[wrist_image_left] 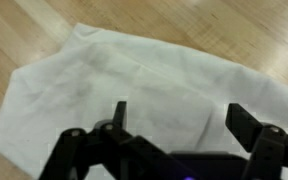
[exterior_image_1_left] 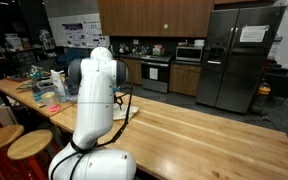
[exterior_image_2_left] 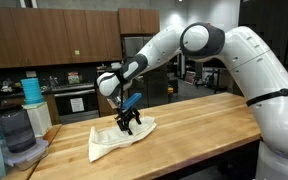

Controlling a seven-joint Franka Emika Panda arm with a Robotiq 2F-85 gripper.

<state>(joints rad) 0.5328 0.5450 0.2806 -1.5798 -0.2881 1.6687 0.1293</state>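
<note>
Kitchen surroundings frame the scene: dark wooden cabinets (exterior_image_2_left: 54,40) run along the back wall, and in an exterior view a steel refrigerator (exterior_image_1_left: 239,55), a microwave (exterior_image_1_left: 190,53) and a stove (exterior_image_1_left: 156,75) stand behind the work area. A long, pale wooden counter (exterior_image_2_left: 204,130) fills the foreground in both exterior views. Near its far end lies a white cloth (exterior_image_2_left: 109,140), spread loosely and rumpled, with one corner trailing toward the counter's edge. The white robot arm (exterior_image_2_left: 209,45) reaches out over the counter and bends down so that its black fingers (exterior_image_2_left: 122,124) point at the cloth from above. In the wrist view the two fingers (wrist_image_left: 119,115) stand wide apart with nothing between them, and the cloth (wrist_image_left: 134,80) lies beneath and ahead of them, with bare wood (wrist_image_left: 24,30) showing around its edges. Whether the fingertips touch the fabric cannot be told. A stack of blue cups (exterior_image_2_left: 31,90) stands at the end of the counter, well apart from the cloth.
</note>
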